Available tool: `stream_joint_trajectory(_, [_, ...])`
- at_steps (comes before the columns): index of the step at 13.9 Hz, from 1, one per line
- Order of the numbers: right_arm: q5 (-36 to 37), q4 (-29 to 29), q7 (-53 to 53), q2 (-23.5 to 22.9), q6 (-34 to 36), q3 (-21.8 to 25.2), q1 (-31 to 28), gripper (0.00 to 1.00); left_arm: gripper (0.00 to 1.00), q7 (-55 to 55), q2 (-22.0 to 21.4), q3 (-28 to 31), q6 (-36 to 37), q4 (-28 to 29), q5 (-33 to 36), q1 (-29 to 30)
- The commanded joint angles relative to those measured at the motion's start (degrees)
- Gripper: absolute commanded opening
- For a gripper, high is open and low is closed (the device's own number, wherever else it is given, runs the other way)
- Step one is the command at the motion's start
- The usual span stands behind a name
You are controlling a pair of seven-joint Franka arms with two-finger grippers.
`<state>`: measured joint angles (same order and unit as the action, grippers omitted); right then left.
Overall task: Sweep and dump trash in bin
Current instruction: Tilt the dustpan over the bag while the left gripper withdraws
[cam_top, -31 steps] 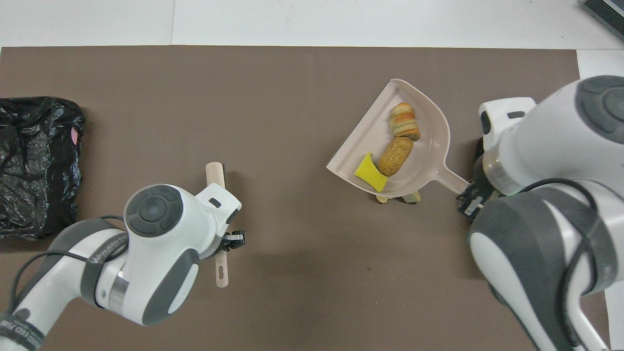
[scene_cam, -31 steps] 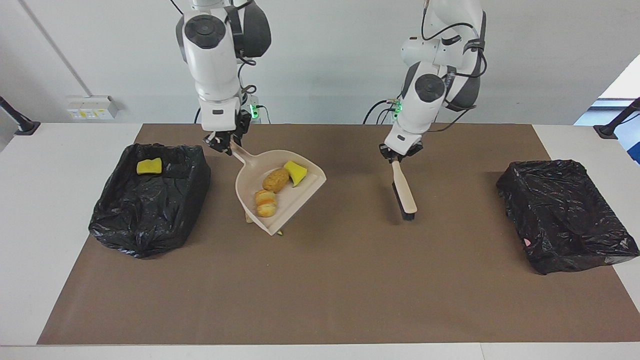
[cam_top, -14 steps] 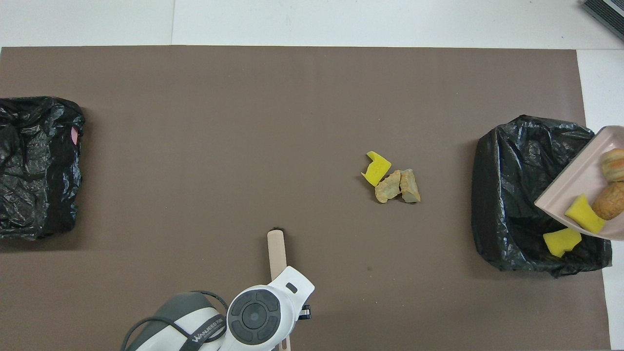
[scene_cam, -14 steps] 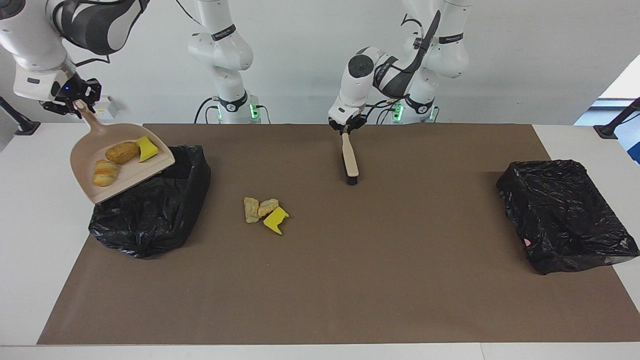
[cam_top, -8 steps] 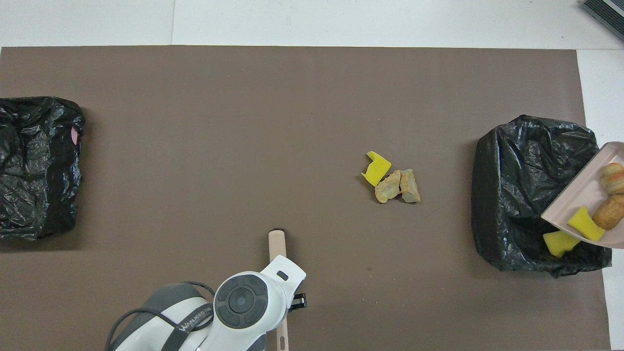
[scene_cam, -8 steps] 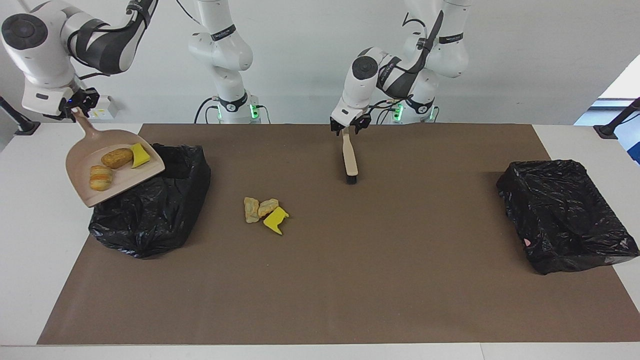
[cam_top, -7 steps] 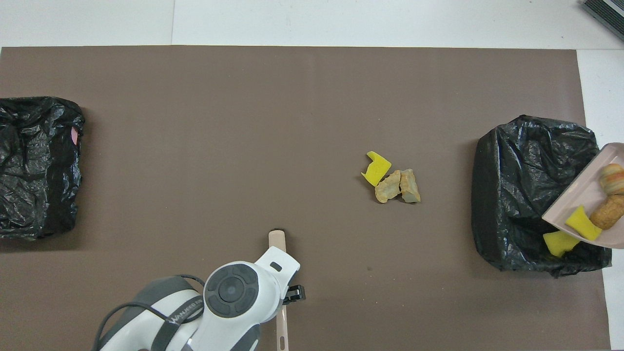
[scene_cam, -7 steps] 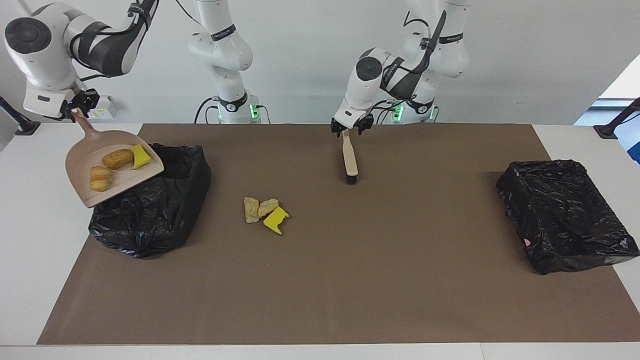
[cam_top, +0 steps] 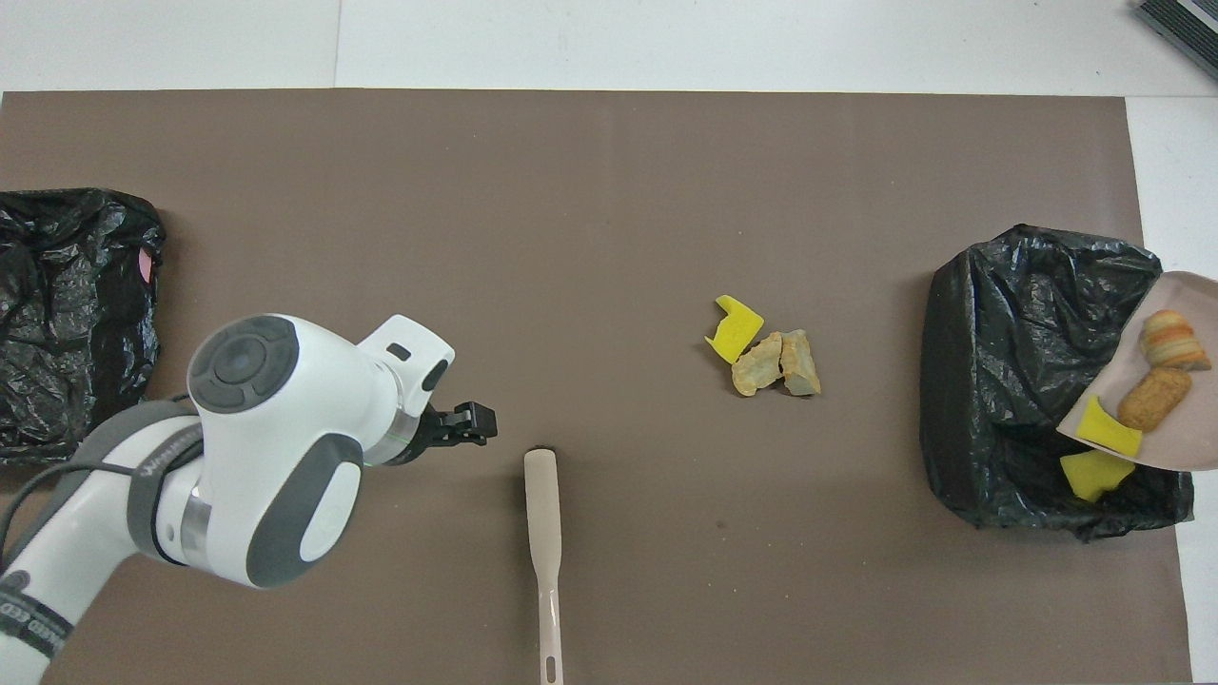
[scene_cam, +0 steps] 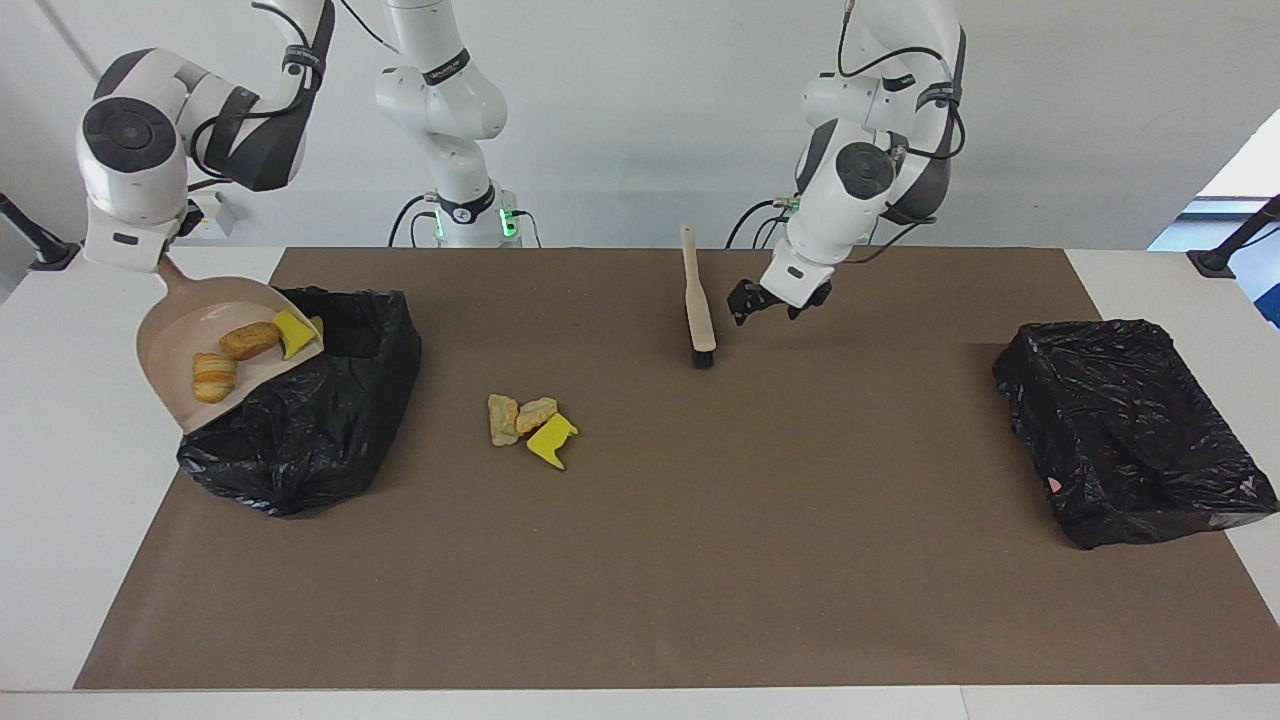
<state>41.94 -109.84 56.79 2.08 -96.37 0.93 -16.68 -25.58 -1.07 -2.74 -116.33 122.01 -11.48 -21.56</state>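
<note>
Brown mat [scene_cam: 700, 560]: open through centre. Obstacles: trash cluster [scene_cam: 530, 420] at 9 o'clock of centre in the facing view; brush [scene_cam: 697, 300] at 12; black-lined bins [scene_cam: 300, 420] [scene_cam: 1130, 430] at both ends.

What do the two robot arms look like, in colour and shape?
Both arms are glossy white with rounded links, dark grey joint sections and round grey caps. Thin black cables run along them. The left end effector is black; the right end effector is mostly hidden. Green lights glow at the bases.
</note>
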Motion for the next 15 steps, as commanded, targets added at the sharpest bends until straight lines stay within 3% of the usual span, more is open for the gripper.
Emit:
stream_joint_trajectory(1, [2.8,4.3,-0.4,-2.1,3.6,-0.1,1.3,0.0,1.0,6.6,2.9,-0.7,4.0,-7.6,3.0,6.9])
stream_joint_trajectory(8, [8.5,4.4,-0.3,-2.3,4.1,-0.1,4.2,0.0,1.0,26.3,2.2,-0.7,18.0,-19.3,7.7,19.4])
stream_joint_trajectory(15, [11.1,12.6,0.5,-6.3,9.5,-0.1,6.3,0.0,1.0,27.4,1.8,-0.2,29.3,-29.5,11.7,20.8])
